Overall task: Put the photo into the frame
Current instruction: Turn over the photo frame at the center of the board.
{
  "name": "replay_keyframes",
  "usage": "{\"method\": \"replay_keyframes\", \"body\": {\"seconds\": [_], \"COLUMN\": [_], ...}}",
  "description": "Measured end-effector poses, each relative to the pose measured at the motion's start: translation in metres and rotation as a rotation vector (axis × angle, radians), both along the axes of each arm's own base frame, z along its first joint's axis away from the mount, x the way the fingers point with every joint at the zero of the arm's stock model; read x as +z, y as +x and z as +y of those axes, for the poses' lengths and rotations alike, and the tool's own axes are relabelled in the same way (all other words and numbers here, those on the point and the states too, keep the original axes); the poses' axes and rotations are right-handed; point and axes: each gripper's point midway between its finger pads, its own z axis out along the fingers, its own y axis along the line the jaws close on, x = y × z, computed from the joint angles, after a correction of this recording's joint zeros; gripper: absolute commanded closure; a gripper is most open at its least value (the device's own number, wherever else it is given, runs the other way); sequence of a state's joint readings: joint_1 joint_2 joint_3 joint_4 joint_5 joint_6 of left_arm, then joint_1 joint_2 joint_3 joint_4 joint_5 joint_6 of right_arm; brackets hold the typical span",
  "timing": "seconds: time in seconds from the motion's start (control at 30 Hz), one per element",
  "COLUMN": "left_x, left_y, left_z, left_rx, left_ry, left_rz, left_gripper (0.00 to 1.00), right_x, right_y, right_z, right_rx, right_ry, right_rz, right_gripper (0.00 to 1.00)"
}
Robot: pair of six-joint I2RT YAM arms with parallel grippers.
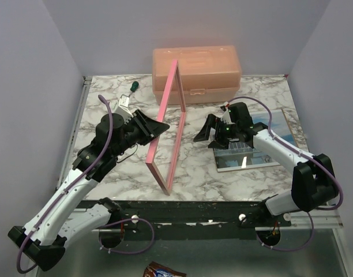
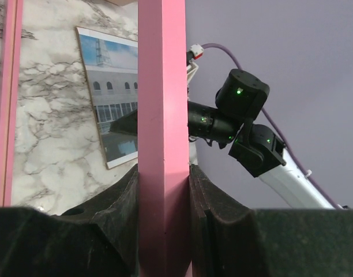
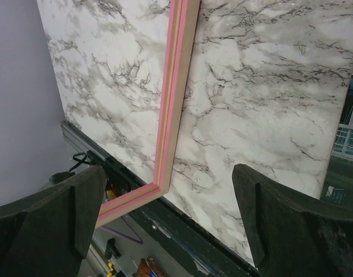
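The pink frame (image 1: 176,150) stands on edge, running diagonally across the middle of the marble table (image 1: 194,167). My left gripper (image 1: 161,127) is shut on its upper left rail. In the left wrist view the pink rail (image 2: 162,86) is pinched between both pads, at my left gripper (image 2: 163,173). The photo (image 1: 248,157), a glossy print of a white building under blue sky, lies flat on the right, partly under my right arm, and shows behind the rail (image 2: 116,104). My right gripper (image 1: 204,131) hovers open beside the frame, holding nothing. Its fingers (image 3: 169,173) are well clear of the frame's near corner (image 3: 173,98).
A peach plastic box (image 1: 196,66) sits at the back centre behind the frame. A green-handled screwdriver (image 1: 132,86) lies at the back left. The table's black front rail (image 1: 211,210) runs along the near edge, and purple walls close in on both sides.
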State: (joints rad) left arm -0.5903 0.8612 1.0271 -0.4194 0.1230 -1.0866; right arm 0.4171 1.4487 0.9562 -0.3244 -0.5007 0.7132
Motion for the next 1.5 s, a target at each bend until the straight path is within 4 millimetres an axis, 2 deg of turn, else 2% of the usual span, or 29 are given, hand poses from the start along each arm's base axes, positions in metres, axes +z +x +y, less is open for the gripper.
{"method": "replay_keyframes", "body": {"seconds": [0.17,0.53,0.6,0.9,1.07,1.33,1.5], "left_x": [-0.001,-0.006,-0.007,-0.012,-0.027,-0.041,-0.044], "left_y": [-0.002,-0.007,-0.008,-0.010,-0.015,-0.025,-0.027], "left_z": [-0.002,0.007,0.009,0.025,0.037,0.052,0.062], "left_rx": [0.013,0.056,0.066,0.128,0.136,0.105,0.101], "left_ry": [-0.078,-0.128,-0.135,-0.081,0.052,0.261,0.358], "left_rz": [-0.001,0.005,0.006,0.011,0.023,0.071,0.080], "left_gripper": [1.00,1.00,0.96,0.51,0.38,0.39,0.51], "right_x": [-0.009,-0.040,-0.045,-0.060,-0.062,-0.067,-0.070], "right_y": [0.001,-0.002,-0.005,-0.009,-0.008,-0.011,-0.013], "right_z": [0.000,0.004,0.007,0.017,0.018,0.016,0.015], "right_rx": [-0.003,0.017,0.026,0.052,0.051,0.050,0.050], "right_ry": [-0.014,-0.073,-0.085,-0.105,-0.109,-0.115,-0.119], "right_rz": [0.021,0.077,0.086,0.102,0.096,0.102,0.109], "right_gripper": [0.00,0.02,0.02,0.03,0.03,0.03,0.03]}}
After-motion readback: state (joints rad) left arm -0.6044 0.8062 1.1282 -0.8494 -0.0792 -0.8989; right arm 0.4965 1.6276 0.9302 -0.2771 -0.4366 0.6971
